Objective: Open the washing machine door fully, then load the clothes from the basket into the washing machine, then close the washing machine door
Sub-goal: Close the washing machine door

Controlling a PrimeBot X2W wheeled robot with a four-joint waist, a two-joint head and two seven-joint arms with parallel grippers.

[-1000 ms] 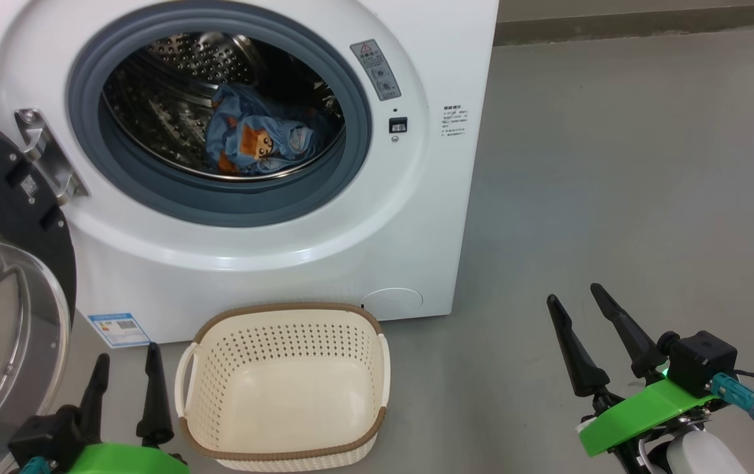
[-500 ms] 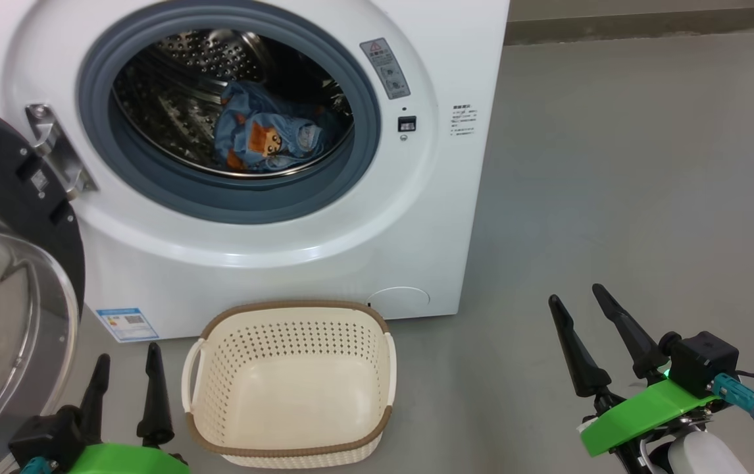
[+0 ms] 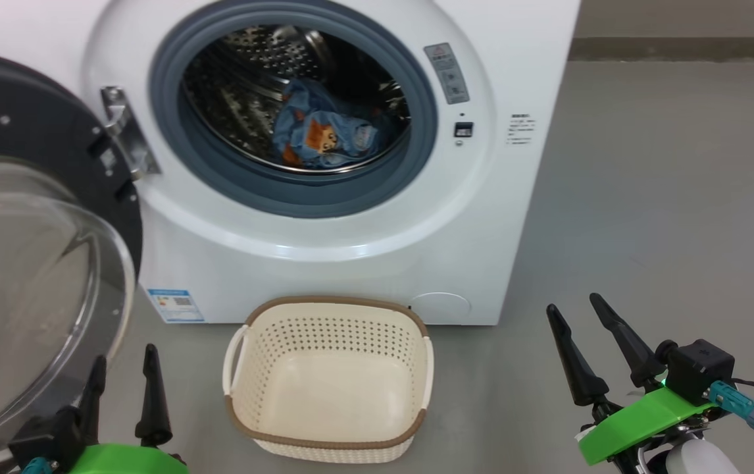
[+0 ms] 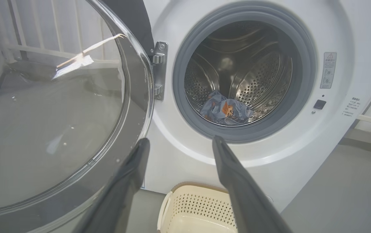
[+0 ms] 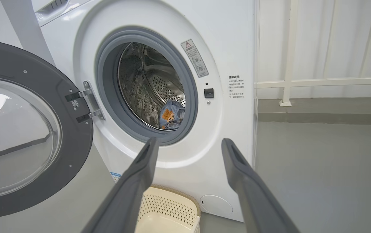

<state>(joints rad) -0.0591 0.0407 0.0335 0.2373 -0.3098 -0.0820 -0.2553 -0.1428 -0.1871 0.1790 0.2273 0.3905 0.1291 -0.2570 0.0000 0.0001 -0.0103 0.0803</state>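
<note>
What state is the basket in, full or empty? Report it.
Empty: the basket shows bare perforated walls and floor, and the clothes lie inside the washing machine drum.

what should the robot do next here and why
Likely move the open left end effector to the outer side of the large round black-rimmed glass door and begin pushing it shut. The light blue orange-printed fabric clothes already lie in the drum of the big white washing machine, the cream perforated plastic basket looks empty, and the door stands wide open next to that end effector.
</note>
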